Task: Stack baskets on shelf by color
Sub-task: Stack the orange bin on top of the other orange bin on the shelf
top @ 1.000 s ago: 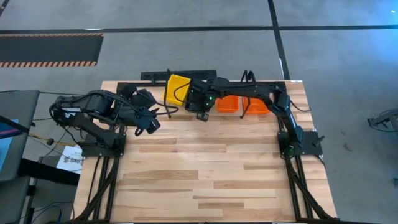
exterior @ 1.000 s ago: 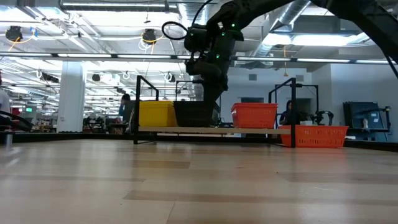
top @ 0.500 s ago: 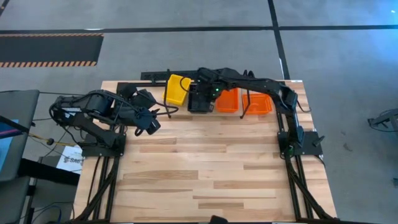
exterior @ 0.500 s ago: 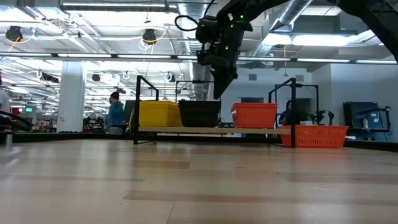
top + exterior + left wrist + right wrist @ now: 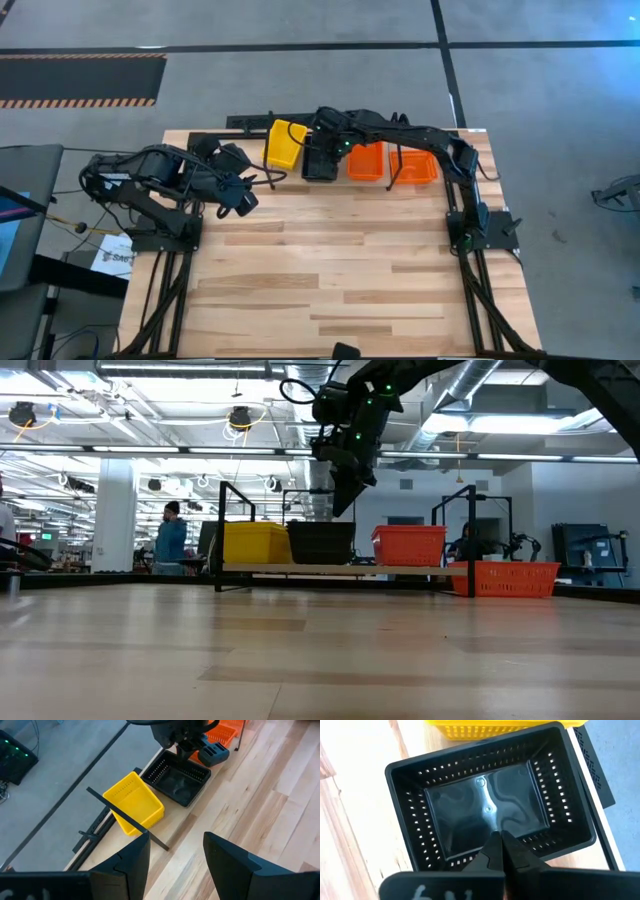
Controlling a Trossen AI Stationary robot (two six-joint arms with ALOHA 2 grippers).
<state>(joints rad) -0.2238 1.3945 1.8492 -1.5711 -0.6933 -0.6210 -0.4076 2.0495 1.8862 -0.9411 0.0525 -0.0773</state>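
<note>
On the shelf at the table's far edge stand a yellow basket, a black basket and an orange basket, side by side on their bottoms. My right gripper hangs shut just above the black basket's open top, pointing steeply down and touching nothing. In the right wrist view its shut tips point at the basket's floor. My left gripper waits open over the table's left side, well short of the shelf.
A second orange basket stands on the tabletop beside the shelf's right end. Black wire hoops rise at the shelf's ends. The near half of the wooden tabletop is bare. A person shows in the room behind.
My right gripper, shut throughout, has risen out of the black basket and drawn a little toward the table's far edge. The black basket now sits slightly nearer the orange one than a second ago.
</note>
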